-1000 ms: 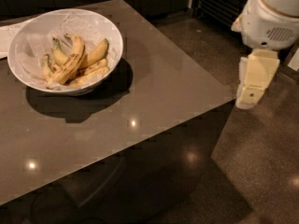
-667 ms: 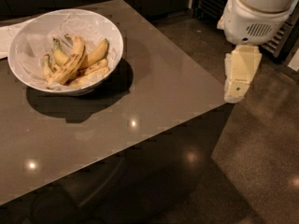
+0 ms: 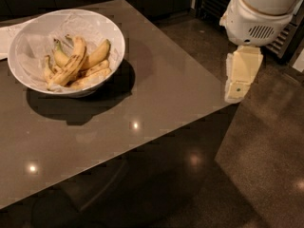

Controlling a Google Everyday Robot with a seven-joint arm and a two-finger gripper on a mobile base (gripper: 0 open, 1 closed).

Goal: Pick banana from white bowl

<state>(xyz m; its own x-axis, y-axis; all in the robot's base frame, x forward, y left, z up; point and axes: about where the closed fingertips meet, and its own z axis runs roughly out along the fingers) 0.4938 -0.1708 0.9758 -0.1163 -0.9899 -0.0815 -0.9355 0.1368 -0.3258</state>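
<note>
hanging beside the table (image 3: 166, 84), gripper (image 3: 236, 88) sits well apart from banana (image 3: 71, 66) in white bowl (image 3: 29, 38); empty, but how far open is unclear.

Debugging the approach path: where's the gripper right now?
In the camera view the gripper hangs at the right, just off the table's right edge, far from the white bowl at upper left.

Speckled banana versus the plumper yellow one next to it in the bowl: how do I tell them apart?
The speckled banana is longer and slimmer; the plumper banana is shorter and thicker. The speckled banana carries dark brown flecks; the plumper banana's skin is cleaner yellow. The speckled banana lies left of the plumper banana. Both rest in the white bowl, far from the gripper, which hangs beyond the table's right edge.
</note>
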